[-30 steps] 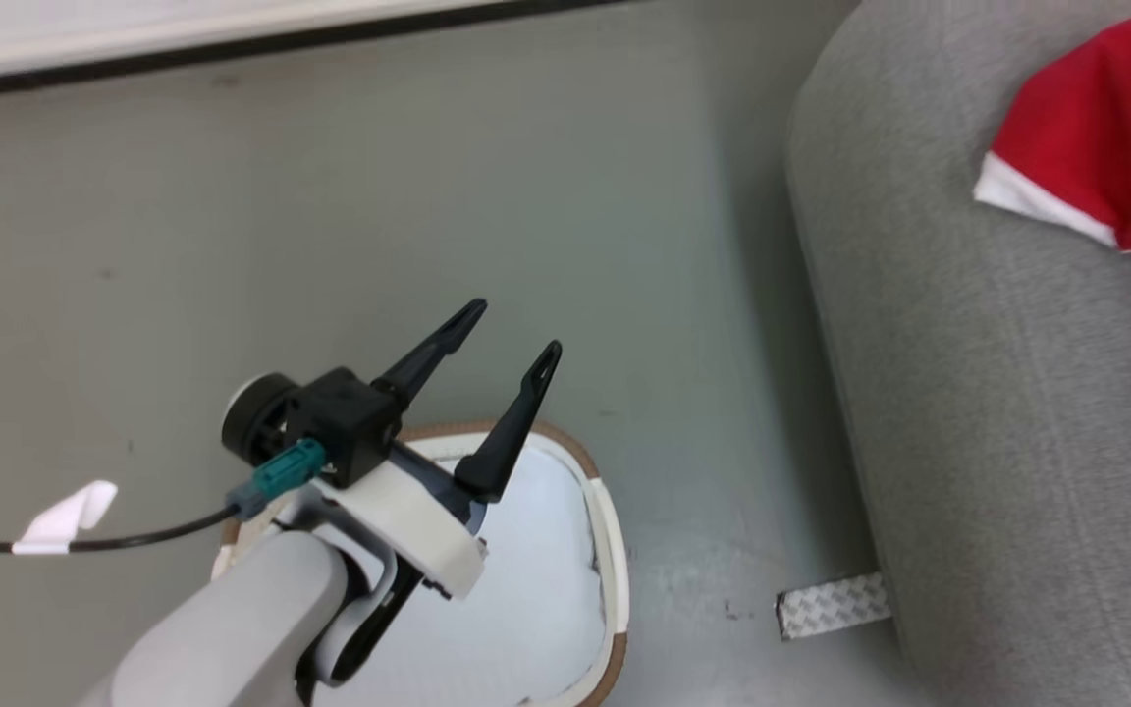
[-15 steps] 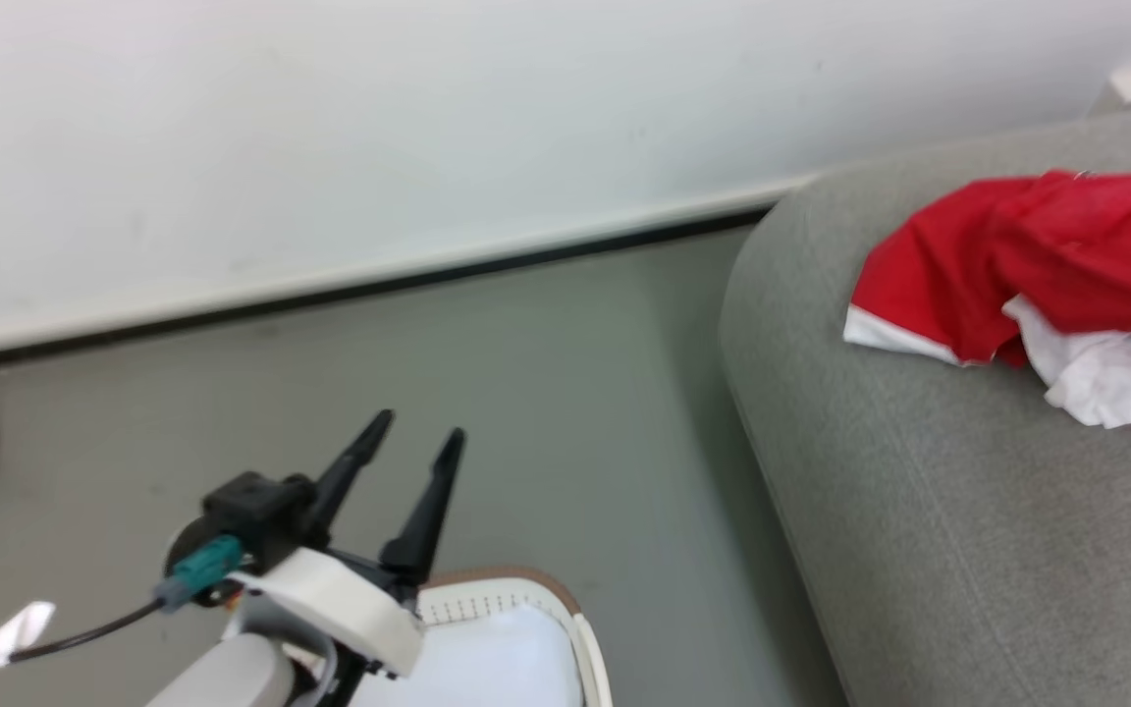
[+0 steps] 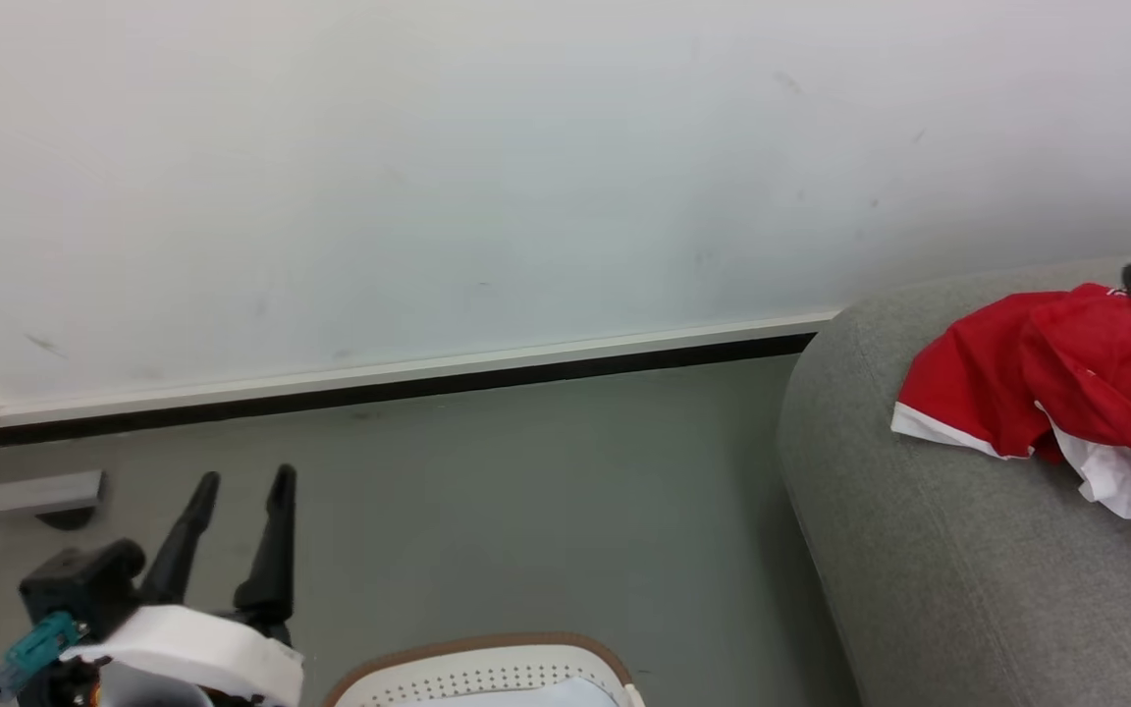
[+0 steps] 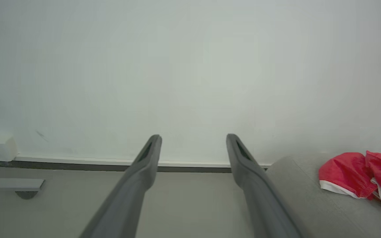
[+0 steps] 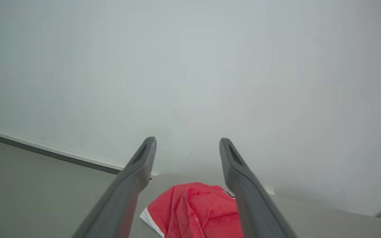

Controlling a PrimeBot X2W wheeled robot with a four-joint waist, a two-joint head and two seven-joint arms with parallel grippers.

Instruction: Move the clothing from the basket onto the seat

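- On the seat (image 3: 919,570), near its rounded end, the clothing (image 3: 1017,383) lies in a crumpled red heap, with a white hem band and some white fabric showing.
- The right gripper (image 5: 187,142) hangs above this heap. Its two fingers are spread apart, with nothing between them.
- The basket (image 3: 472,650) stands on the floor (image 3: 546,511), well apart from the heap. Its far rim and perforated wall show at the bottom edge of the head view, with a strip of white padding (image 3: 526,697) inside and no red.
- The left gripper (image 3: 244,479) is beside the basket, also spread and empty.
- The transfer seems done or nearly done. However, most of the basket's inside is out of view, so it is not possible to tell if a garment remains there.
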